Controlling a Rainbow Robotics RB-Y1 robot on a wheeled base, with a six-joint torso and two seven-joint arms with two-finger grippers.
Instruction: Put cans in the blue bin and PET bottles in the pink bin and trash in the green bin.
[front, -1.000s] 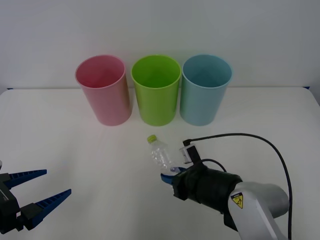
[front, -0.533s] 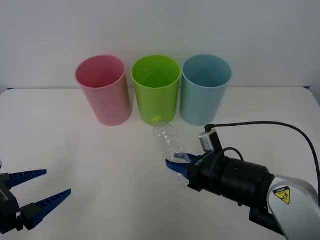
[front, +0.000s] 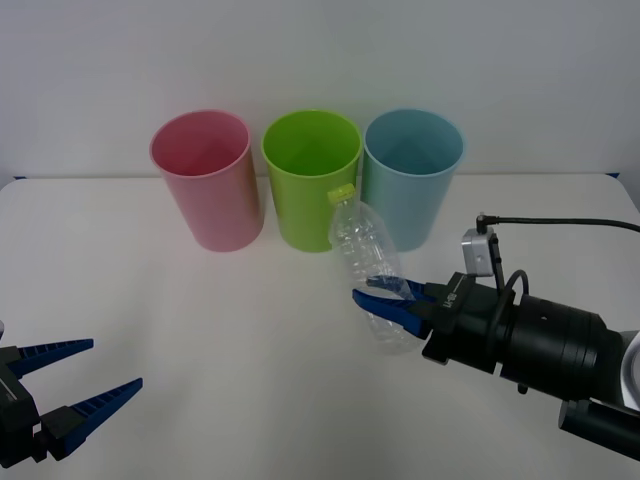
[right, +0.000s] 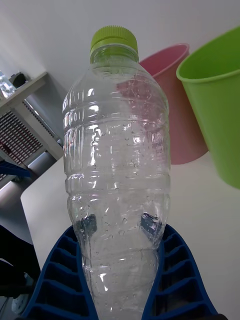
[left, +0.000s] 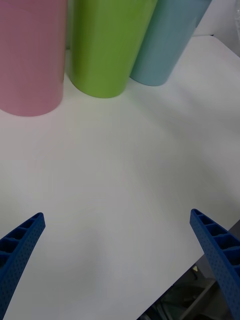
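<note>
Front view: the right gripper (front: 392, 297) is closed around the lower body of the PET bottle (front: 372, 270), which is held off the table (front: 200, 330), tilted, cap toward the green bin (front: 312, 178). Risk, as judged: the crinkled wall may yield and slip between the ribbed fingers (right: 175, 280); the cap may clip the green rim on the way across to the pink bin (front: 205, 178). The blue bin (front: 410, 175) stands just beside the bottle. The left gripper (front: 75, 395) waits spread wide and empty at the near left, with open table between.
</note>
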